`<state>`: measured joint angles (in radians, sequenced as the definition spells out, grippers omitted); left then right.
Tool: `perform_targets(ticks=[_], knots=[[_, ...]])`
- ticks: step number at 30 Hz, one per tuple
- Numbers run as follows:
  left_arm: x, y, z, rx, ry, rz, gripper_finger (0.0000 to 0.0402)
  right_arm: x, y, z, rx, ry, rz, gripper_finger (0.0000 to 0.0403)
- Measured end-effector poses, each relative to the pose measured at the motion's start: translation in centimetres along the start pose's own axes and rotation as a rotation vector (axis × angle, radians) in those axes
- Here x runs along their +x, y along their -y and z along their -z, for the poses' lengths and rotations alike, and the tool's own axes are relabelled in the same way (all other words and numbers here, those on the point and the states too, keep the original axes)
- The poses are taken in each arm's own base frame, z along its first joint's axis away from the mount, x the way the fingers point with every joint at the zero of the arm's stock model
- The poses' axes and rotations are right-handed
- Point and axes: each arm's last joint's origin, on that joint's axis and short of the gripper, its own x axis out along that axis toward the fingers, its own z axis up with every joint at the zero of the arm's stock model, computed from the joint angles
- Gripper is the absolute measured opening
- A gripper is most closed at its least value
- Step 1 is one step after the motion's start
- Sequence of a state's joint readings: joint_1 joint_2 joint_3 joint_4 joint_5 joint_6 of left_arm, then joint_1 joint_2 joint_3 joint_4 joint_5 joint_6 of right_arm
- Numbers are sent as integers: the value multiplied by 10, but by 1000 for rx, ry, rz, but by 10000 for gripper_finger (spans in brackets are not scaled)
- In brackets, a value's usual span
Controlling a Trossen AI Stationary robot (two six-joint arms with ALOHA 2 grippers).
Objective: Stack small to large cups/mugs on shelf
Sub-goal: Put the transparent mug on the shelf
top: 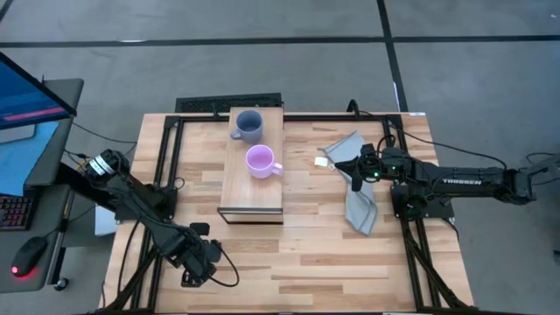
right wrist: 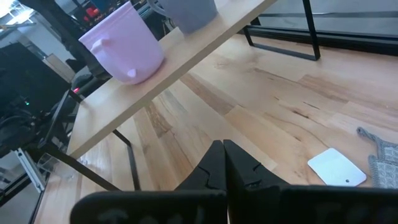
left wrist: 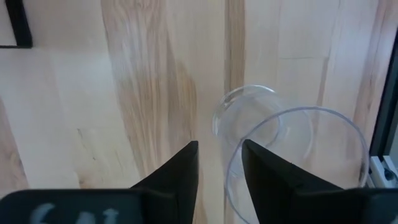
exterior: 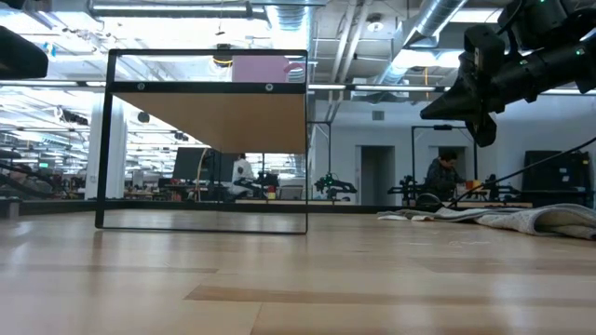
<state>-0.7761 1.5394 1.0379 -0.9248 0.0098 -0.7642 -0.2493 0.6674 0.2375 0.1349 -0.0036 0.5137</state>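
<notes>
Slatted wooden tabletop (top: 297,262) on a grey floor; a monitor and keyboard stand off its 9 o'clock edge.

Shelf (top: 254,188), high view: long axis runs 12 to 6 o'clock, dark edge at the 6 o'clock end, 12 o'clock end near the table's far edge. Bare wood lies open on both long sides and across the whole 6 o'clock half of the table.

Grey-blue mug (top: 248,125) upright at the shelf's 12 o'clock end, handle toward 8 o'clock. Lilac mug (top: 261,161) upright near mid-shelf, handle toward 3 o'clock, apart from the grey-blue one. The shelf's 6 o'clock half is bare.

Left gripper (left wrist: 219,163) sits at the table's 7 o'clock corner, close to the edge. Its fingers straddle the rim wall of the clear cup (left wrist: 292,155), one finger inside, one outside. Cup mouth faces the wrist camera; whether it is off the wood, cannot tell.

Right gripper (right wrist: 224,163) hovers at 3 o'clock of the shelf, fingers pressed together, empty. Grey cloth (top: 359,206) lies under and beside it; a small white card (right wrist: 336,168) on the wood nearby.
</notes>
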Motion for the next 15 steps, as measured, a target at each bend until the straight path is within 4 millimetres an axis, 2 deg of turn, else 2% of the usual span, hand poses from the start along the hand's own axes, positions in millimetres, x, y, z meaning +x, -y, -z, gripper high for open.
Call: perform_targets(ticks=[4,11,15], knots=[[0,0,0,0,-8,9,91,0,0,0,0,0,0,6],[0,0,0,0,-8,9,11,0,0,0,0,0,0,6],[0,0,0,2,-1,1,6,0,0,0,2,0,0,6]])
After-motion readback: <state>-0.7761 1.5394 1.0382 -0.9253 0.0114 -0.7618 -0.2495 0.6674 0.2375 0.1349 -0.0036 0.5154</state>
